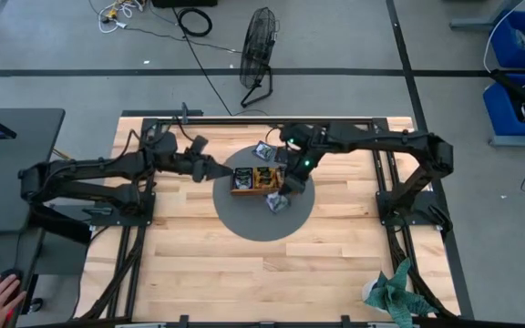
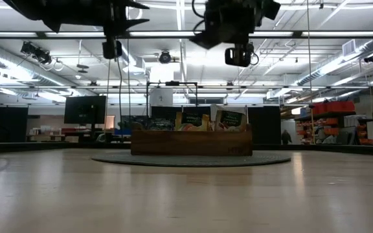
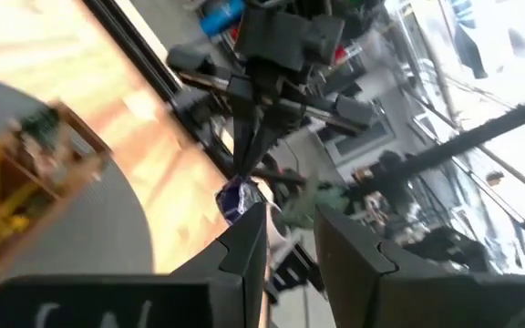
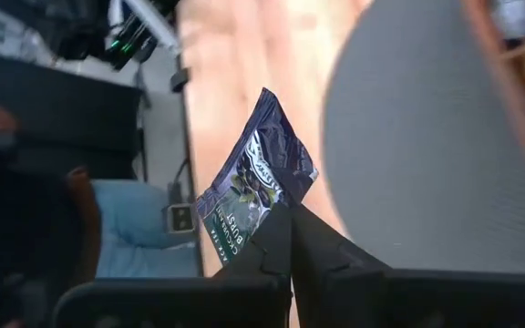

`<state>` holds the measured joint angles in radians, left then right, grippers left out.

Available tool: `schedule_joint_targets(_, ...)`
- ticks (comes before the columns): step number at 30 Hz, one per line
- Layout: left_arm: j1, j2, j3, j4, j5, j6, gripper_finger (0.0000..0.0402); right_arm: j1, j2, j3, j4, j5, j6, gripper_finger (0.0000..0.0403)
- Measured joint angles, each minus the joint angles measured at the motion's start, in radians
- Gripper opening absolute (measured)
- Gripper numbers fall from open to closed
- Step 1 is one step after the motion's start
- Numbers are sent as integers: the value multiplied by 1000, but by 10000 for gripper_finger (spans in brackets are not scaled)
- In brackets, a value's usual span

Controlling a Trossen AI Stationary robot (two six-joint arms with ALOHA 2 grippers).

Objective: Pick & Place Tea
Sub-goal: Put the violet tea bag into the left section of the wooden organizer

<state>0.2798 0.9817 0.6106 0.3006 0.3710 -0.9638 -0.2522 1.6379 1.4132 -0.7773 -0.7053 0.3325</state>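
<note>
Right gripper (image 4: 290,239), at the lower centre of the right wrist view, is closed on one dark blue tea sachet (image 4: 255,178), pinched only at its bottom corner, with the rest of the packet standing free above the fingertips. Judgement: a corner hold this thin may let the sachet pivot or slip out under any quick swing, and a pivoted packet could catch on a divider instead of dropping in. In the high view that gripper (image 1: 292,175) sits right of centre, above the right end of the wooden tray (image 1: 255,179), which rests on the grey round mat (image 1: 244,219). The held sachet (image 1: 276,202) shows just below and right of the tray, and one more (image 1: 264,151) just above it; a low pass could sweep the latter aside. Left gripper (image 1: 215,170) hangs just left of the tray, fingers parted and holding nothing that can be seen. Judgement: the two arms are close, so contact between them is the further risk. The low view shows sachets already upright in the tray (image 2: 192,141).
</note>
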Motion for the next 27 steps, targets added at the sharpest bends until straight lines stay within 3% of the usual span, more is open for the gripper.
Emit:
schedule_joint_targets(7, -127, 8, 0, 4, -8, -98, 99, 90, 0, 0, 116, -25, 66, 0)
schedule_joint_targets(14, -293, 74, 1, -1, -85, -222, 99, 164, 1, 0, 316, 44, 191, 0)
schedule_joint_targets(23, -432, 160, 1, 88, -262, -331, 99, 260, 2, 0, 307, 95, 210, 0)
schedule_joint_targets(27, -472, 197, 1, 194, -292, -355, 99, 288, 2, 0, 307, 141, 235, 0)
